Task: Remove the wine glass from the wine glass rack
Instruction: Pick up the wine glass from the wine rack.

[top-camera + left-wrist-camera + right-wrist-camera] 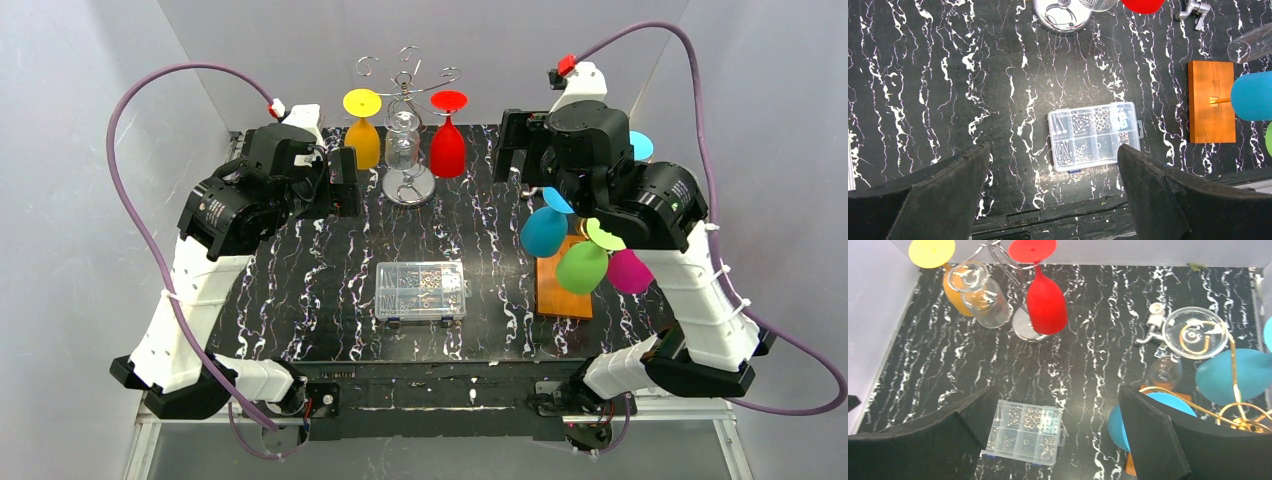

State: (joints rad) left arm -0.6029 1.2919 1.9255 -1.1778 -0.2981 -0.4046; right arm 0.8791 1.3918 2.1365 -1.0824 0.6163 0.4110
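You've got three wine glasses hanging upside down on the silver wire rack [404,80] at the back middle of the table: an orange glass [362,140] with a yellow foot on the left, a clear glass [403,140] in the centre, and a red glass [447,148] on the right. All three are on their hooks, and the rack's round chrome base [409,186] sits on the black marbled tabletop [300,270]. Your left gripper [1054,149] is wide open with nothing between its fingers. It's held up near the orange glass but clear of it, looking down at the table. Your right gripper [1056,390] is spread just as wide and is empty too. It's on the other side of the rack, and from its wrist view the red glass is the nearest of the three. Neither gripper is touching a glass or the rack. In front of the rack, mid-table, lies a clear plastic parts box [420,290] with small hardware in its compartments. Off to the right, under your right arm, a second rack stands on a wooden base [560,290]. It carries a teal glass [544,230], a green glass [582,267] and a magenta glass [630,271], clustered close together, well apart from the silver rack.
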